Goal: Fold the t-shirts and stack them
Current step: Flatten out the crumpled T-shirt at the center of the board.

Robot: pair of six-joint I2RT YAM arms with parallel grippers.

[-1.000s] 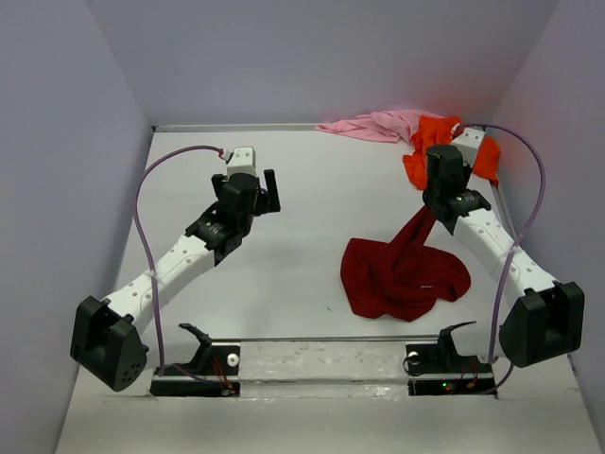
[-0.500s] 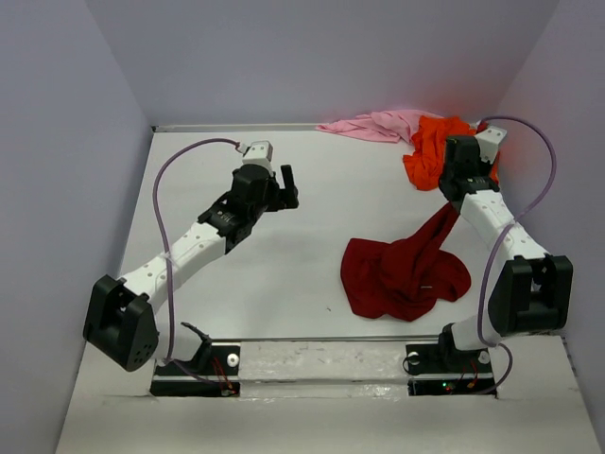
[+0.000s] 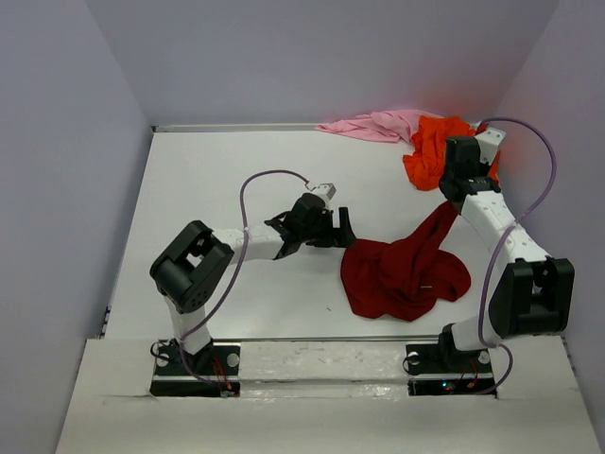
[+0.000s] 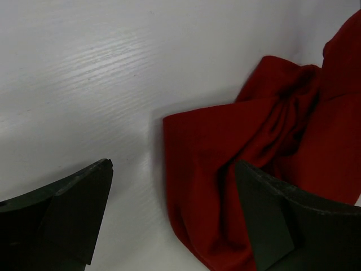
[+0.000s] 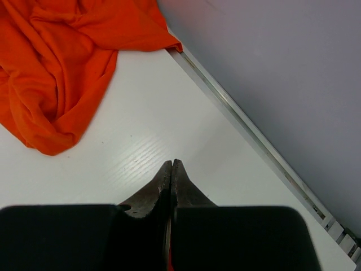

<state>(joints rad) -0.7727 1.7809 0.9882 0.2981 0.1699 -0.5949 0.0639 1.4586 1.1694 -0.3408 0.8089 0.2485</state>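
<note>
Crimson t-shirt (image 3: 402,274) 1, right tool (image 5: 171,169) pinching | orange (image 3: 430,151) 1 | pink (image 3: 373,125) 1 | left tool (image 3: 343,229) spread

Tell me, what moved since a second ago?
The left gripper, open, swung right to the edge of the red shirt. The right gripper, shut on that shirt, pulled its corner a little to the right. The orange shirt and pink shirt stayed put.

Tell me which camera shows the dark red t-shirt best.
The top external view: it shows nearly all of the dark red t-shirt, crumpled. The left wrist view catches only one edge up close; the right wrist view shows the orange t-shirt instead.
</note>
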